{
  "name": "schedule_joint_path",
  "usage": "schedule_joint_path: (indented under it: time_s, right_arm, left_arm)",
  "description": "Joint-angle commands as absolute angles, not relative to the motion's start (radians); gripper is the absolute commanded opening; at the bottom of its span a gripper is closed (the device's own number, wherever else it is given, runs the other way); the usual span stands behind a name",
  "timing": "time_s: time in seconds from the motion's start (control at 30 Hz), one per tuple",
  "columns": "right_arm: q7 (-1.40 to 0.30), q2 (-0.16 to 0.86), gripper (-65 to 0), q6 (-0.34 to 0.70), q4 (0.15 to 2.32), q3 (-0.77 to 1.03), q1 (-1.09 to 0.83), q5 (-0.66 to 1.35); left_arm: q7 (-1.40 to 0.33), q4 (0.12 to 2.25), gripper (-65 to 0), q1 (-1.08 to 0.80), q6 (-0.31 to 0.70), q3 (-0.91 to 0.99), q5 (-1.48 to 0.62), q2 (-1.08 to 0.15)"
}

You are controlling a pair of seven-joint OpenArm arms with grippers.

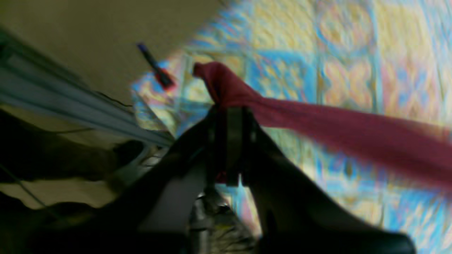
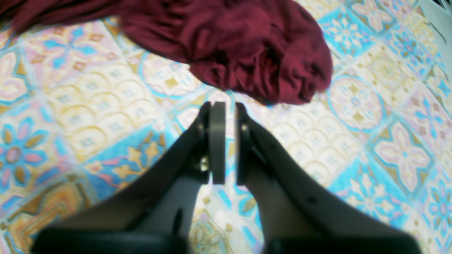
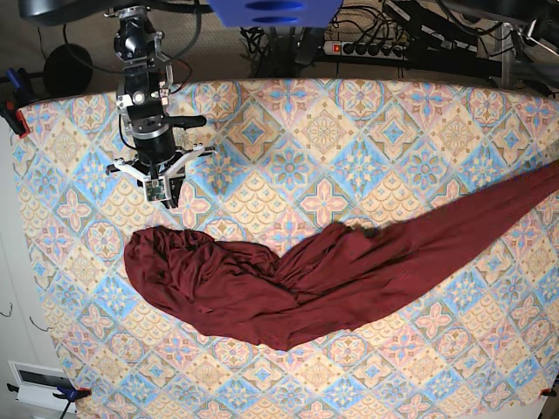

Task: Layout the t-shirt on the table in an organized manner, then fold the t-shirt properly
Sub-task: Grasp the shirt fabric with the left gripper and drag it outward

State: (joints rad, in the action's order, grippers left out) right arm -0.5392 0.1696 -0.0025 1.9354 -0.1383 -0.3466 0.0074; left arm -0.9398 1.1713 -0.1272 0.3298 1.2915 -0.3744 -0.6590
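The dark maroon t-shirt [image 3: 288, 288] lies crumpled across the patterned table [image 3: 349, 122], bunched at the left and drawn out in a long band to the right edge of the base view. In the left wrist view my left gripper [image 1: 229, 109] is shut on a fold of the t-shirt [image 1: 335, 130], holding it above the table [image 1: 346, 53]; this arm is outside the base view. My right gripper [image 3: 164, 194] hovers over bare cloth just behind the bunched end. In its wrist view the right gripper [image 2: 229, 106] has its jaws almost together, empty, a short way from the t-shirt [image 2: 247, 46].
A blue and red clamp [image 1: 155, 68] grips the table's corner near my left gripper, with floor beyond the edge. More clamps sit at the left edge [image 3: 13, 109] and front left corner [image 3: 65, 393]. A power strip [image 3: 367, 45] and cables lie behind the table.
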Motion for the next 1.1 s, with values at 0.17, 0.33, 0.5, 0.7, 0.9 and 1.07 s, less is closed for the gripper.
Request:
schedule_joint_path:
  time_s: [0.17, 0.33, 0.5, 0.7, 0.9, 1.07]
  right_arm:
    - [-0.509, 0.173, -60.8, -0.002, 1.952, -0.147, -0.340, 0.010]
    - [-0.509, 0.173, -60.8, -0.002, 1.952, -0.197, -0.340, 0.010]
    - [-0.509, 0.173, -60.8, -0.002, 1.952, -0.217, -0.340, 0.008]
    - [-0.509, 0.173, -60.8, -0.002, 1.952, -0.263, -0.340, 0.008]
    - [-0.509, 0.173, -60.8, -0.002, 1.956, -0.199, -0.341, 0.005]
    - [-0.509, 0.176, -60.8, -0.002, 1.960, -0.025, -0.348, 0.007]
  left_arm:
    - [-0.926, 1.135, -65.0, -0.110, 0.325, 1.334, -0.394, -0.728]
    - [-0.955, 1.237, -65.0, -0.120, 0.354, 1.311, -0.469, -0.650]
    - [-1.029, 1.620, -65.0, -0.220, 0.392, 1.167, -0.611, -0.506]
    - [-1.029, 1.975, -65.0, -0.275, 0.392, 0.935, -0.671, -0.364]
    - [-1.035, 2.071, -65.0, -0.229, 0.389, 0.667, -0.677, -0.254]
    - [-1.165, 2.071, -65.0, -0.157, 0.390, 0.412, -0.673, -0.111]
